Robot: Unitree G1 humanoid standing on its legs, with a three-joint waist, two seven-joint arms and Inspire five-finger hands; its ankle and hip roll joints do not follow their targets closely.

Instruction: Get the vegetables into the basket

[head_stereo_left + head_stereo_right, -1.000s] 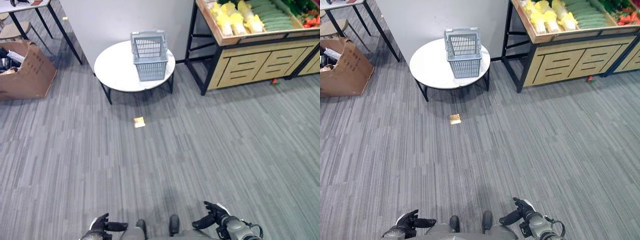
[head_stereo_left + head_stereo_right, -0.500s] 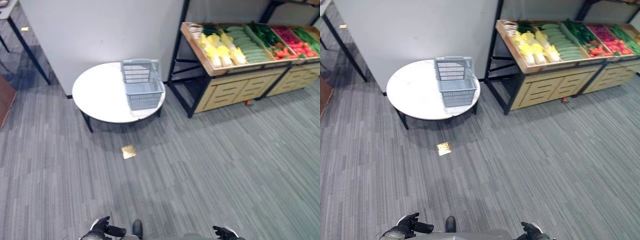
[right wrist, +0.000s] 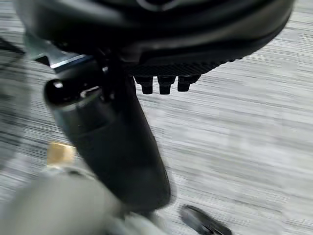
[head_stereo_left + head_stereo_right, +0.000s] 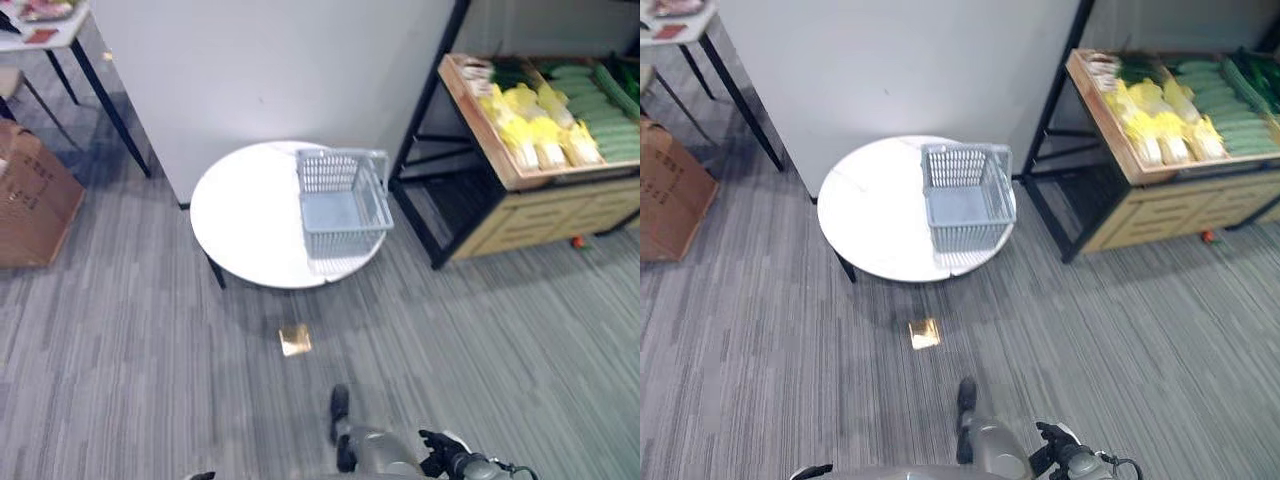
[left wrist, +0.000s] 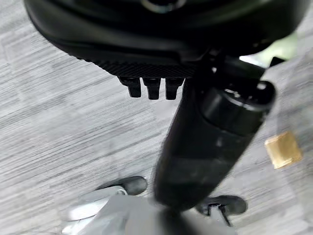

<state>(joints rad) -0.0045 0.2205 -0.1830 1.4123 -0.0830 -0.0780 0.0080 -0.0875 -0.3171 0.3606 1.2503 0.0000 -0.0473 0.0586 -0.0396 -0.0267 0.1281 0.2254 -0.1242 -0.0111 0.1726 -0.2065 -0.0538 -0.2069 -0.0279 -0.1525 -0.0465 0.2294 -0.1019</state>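
The vegetables (image 4: 540, 135) lie in a slanted wooden crate (image 4: 478, 120) on a dark-framed produce stand (image 4: 1070, 200) against the wall, on the robot's right side: pale yellow cabbages (image 4: 1155, 125) fill the crate's near section, long green cucumbers (image 4: 1230, 115) lie in rows beside them toward the stand's far end, and some darker leafy greens (image 4: 1135, 68) sit at the crate's back edge; nothing from the crate is in either hand; the basket (image 4: 342, 200), a grey slatted plastic one, stands upright and empty on the round white table (image 4: 245, 225), at the table's right edge, the side nearest the stand, with its handle (image 4: 375, 175) folded back over the rim; the table and the stand are near each other but apart, a strip of grey carpet floor (image 4: 520, 340) between them; a small gold-coloured square (image 4: 294, 340) lies flat on the floor just in front of the table; a brown cardboard box (image 4: 30, 200) sits on the floor well to the left, below the corner of another table (image 4: 50, 25) with dark legs; the right hand (image 4: 445, 460) hangs low by the robot's side, far from table and stand, its fingers (image 3: 164, 84) curled short with nothing in them; the left hand (image 5: 205, 132) also hangs over the floor, fingers (image 5: 151, 88) curled and holding nothing, thumb standing out.
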